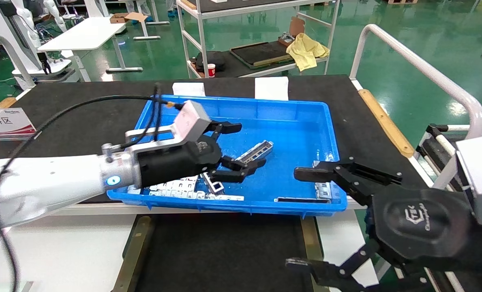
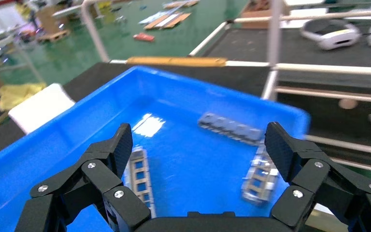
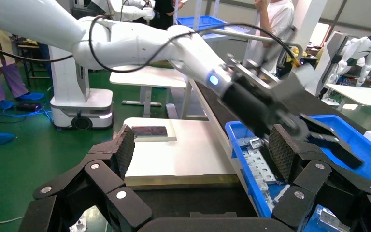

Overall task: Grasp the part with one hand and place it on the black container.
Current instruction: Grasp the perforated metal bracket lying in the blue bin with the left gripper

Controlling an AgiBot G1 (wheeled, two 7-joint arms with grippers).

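Setting: workshop with a green floor; a black-matted table [image 1: 82, 109] carries a blue plastic bin [image 1: 305, 111] across its middle, reaching toward the near edge.
Black container: shallow matte black tray [image 1: 224, 251] with olive-brown side strips, just in front of the bin at the near edge, nothing lying on it.
Left gripper: left gripper [image 1: 241, 148] reaches in from the left edge and hangs over the bin's middle, fingers spread apart, holding nothing; the left wrist view [image 2: 198, 150] shows blue floor between its fingertips.
Part: narrow ladder-like metal strip [image 1: 257, 151] lies tilted on the bin floor, right at the lower fingertip; contact cannot be told. In the left wrist view it lies beside one finger [image 2: 140, 181].
Other strips: more metal pieces [image 1: 176, 188] lie along the bin's near-left wall, another [image 1: 322, 188] by the near-right corner.
Right gripper: right gripper [image 1: 301, 219] hovers off the bin's near-right corner, fingers wide apart, empty.
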